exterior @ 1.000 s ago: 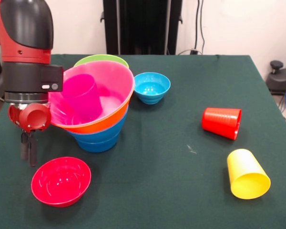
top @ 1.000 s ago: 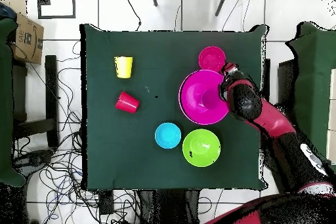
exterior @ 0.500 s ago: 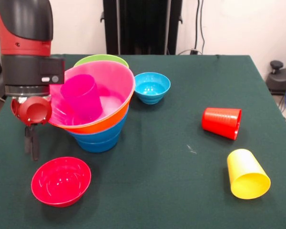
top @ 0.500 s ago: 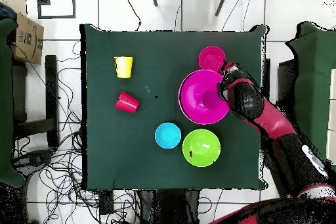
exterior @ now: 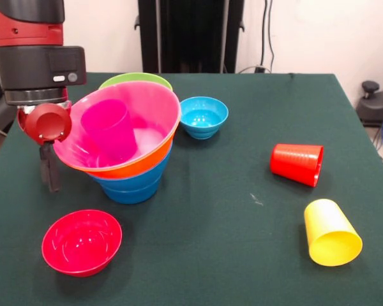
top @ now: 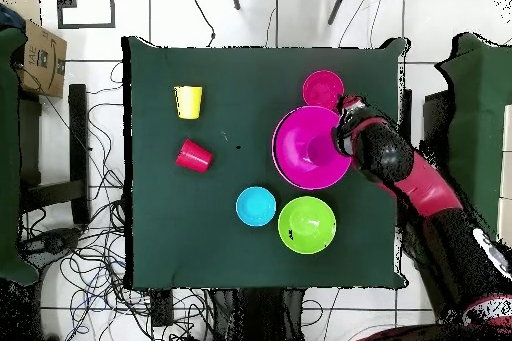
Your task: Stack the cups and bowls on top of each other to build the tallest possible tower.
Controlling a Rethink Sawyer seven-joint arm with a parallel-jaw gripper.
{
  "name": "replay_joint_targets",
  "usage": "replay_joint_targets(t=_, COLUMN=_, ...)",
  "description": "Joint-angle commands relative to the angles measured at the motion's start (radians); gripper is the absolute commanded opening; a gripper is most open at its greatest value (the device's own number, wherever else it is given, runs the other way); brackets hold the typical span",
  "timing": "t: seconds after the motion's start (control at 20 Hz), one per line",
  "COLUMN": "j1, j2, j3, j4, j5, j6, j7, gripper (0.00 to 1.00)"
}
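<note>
Green bench (exterior: 242, 255) carrying the tower (exterior: 131, 150), purple cup (exterior: 108, 127) inside its pink bowl; pincer (exterior: 49, 175) pressed together, empty, just beside the tower; red bowl (exterior: 82, 242) near it

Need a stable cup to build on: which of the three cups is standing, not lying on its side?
The purple cup, standing mouth-up inside the pink bowl. The red cup and yellow cup both lie on the table.

The arm (exterior: 35, 57) has a glossy red shell, a black wrist band, a round red knob and dark slim fingers (exterior: 49, 169).
</note>
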Motion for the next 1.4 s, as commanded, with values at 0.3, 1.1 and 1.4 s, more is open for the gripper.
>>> replay_joint_targets(t=0.3, j1=0.016, j2=0.056, j3=0.076, j4=0.036, j5=0.028, j6=0.048, j7=0.096, gripper=1.00)
replay_joint_targets(t=1.1, j1=0.047, j2=0.233, j3=0.059, j4=-0.127, j5=-0.044, j6=-0.076, j7=0.035, gripper=1.00)
replay_joint_targets(t=1.4, j1=0.083, j2=0.245, j3=-0.001, j4=-0.177, j5=-0.040, j6=-0.082, j7=0.036, gripper=1.00)
